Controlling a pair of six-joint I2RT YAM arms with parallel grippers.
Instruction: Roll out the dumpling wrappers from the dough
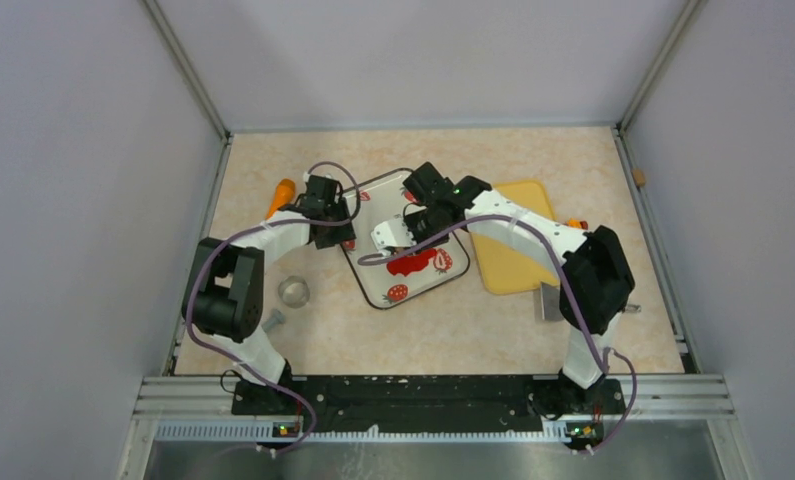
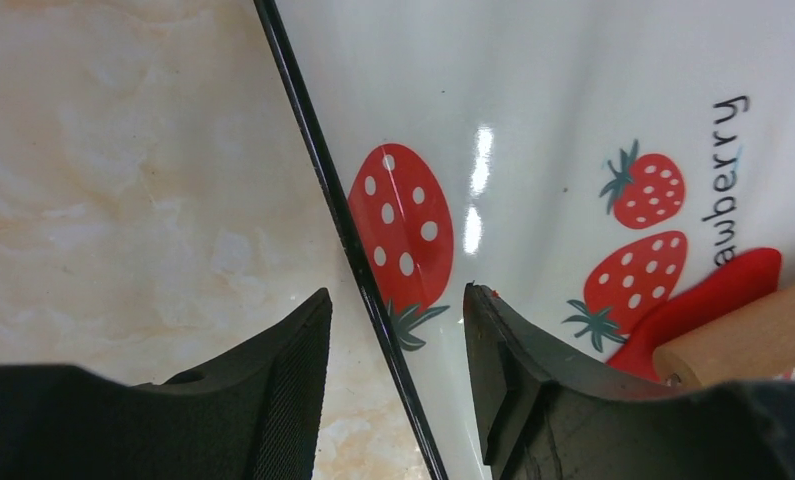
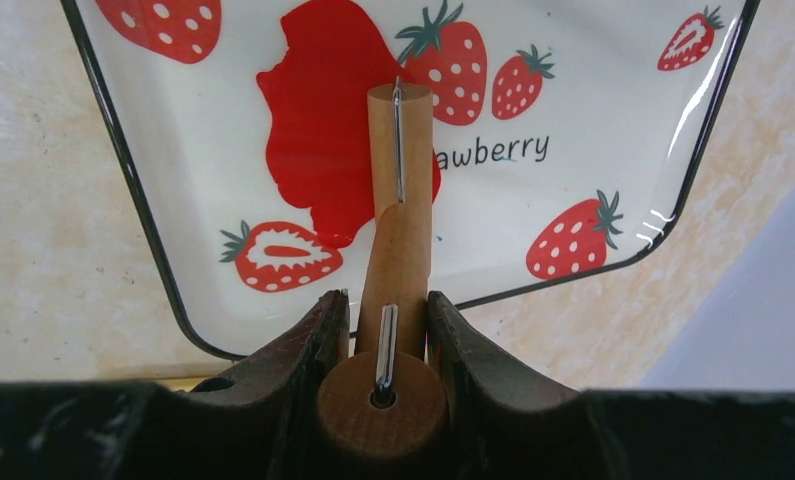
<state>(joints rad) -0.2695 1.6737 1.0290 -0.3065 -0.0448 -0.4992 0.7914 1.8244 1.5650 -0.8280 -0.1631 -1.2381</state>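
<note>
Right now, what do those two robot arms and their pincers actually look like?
Both the left arm and right arm have white links between chunky black joints, with a greyish-purple cable looping along each. The left gripper and right gripper each end in two black wedge-shaped fingers, finely ribbed on the inner face.

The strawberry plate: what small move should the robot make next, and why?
Probably close the left pincer on the plate's rim: its jaws stand either side of the black edge with gaps, so the plate looks unheld. The right pincer grips the rolling pin over the flattened dough, and rolling could slide a loose plate.
</note>
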